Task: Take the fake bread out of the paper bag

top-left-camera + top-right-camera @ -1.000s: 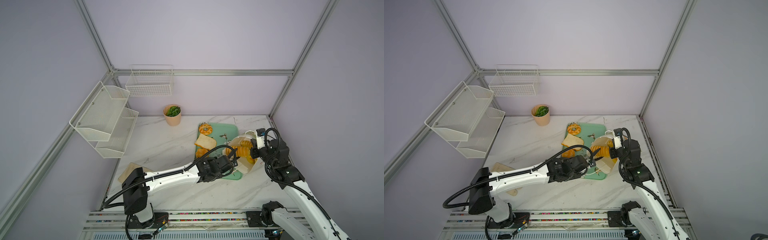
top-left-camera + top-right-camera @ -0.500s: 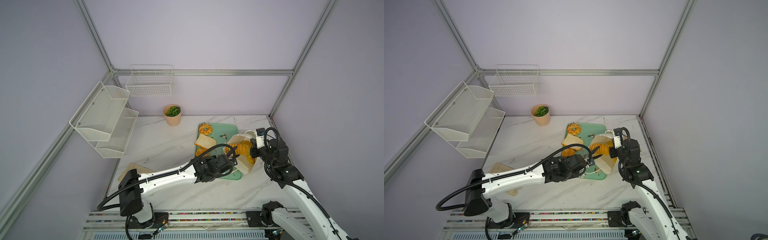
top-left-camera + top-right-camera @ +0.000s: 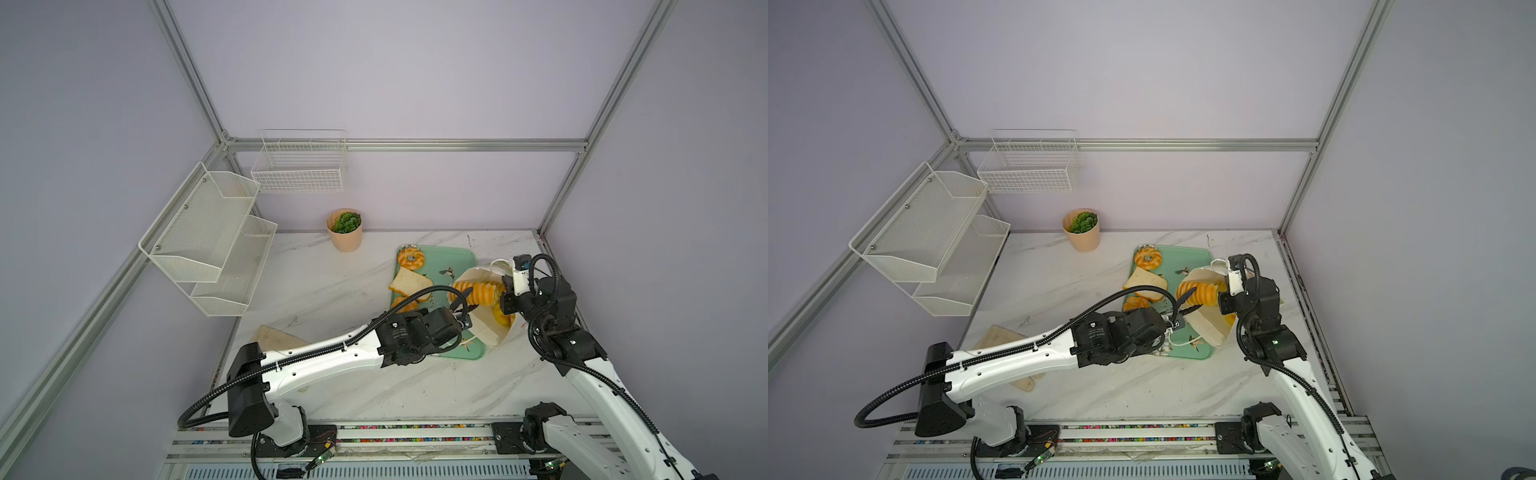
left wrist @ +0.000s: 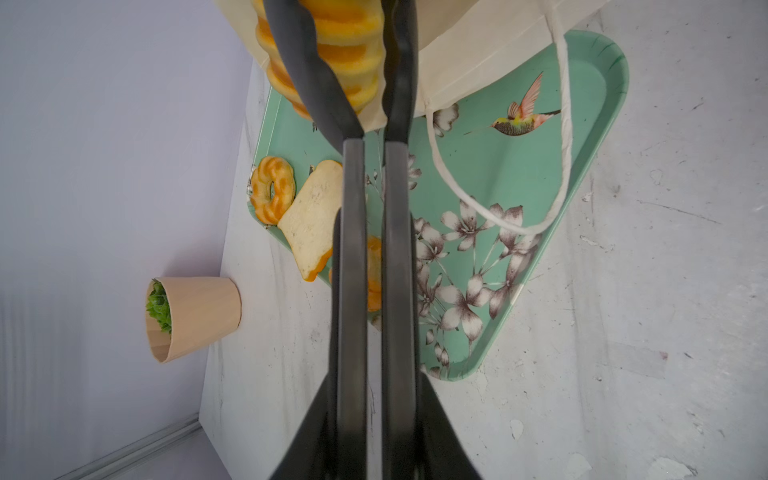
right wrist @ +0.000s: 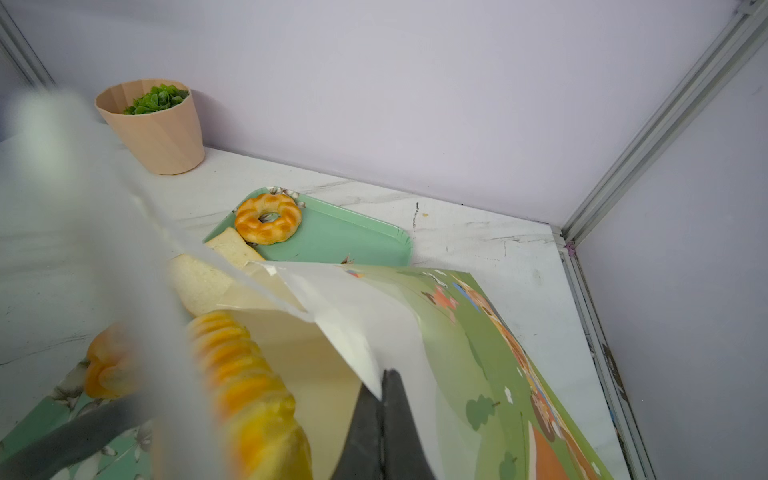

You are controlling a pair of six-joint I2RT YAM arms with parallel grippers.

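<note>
Mint-green tray (image 4: 540, 166) with pale brown-tipped flowers and two hummingbirds, orange-yellow striped ridged loaf (image 4: 353, 50), white paper bag (image 5: 365, 316) with green and orange print, golden ring donut (image 5: 268, 218), cream toast slice (image 4: 311, 212) with orange crust, peach plant pot (image 5: 158, 133)

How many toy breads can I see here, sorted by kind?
Golden ring donut: 1
White toast slice: 1
Ridged orange oblong loaf: 1
Half-hidden orange bread: 1
Yellow bread deep in white paper bag: 1
Total: 5

tray (image 3: 449, 258): on the bench (image 3: 332, 291)
paper bag (image 3: 489, 331): on the tray's right edge
loaf (image 3: 482, 293): in the bag's mouth
donut (image 3: 410, 258): tray's far left corner
</note>
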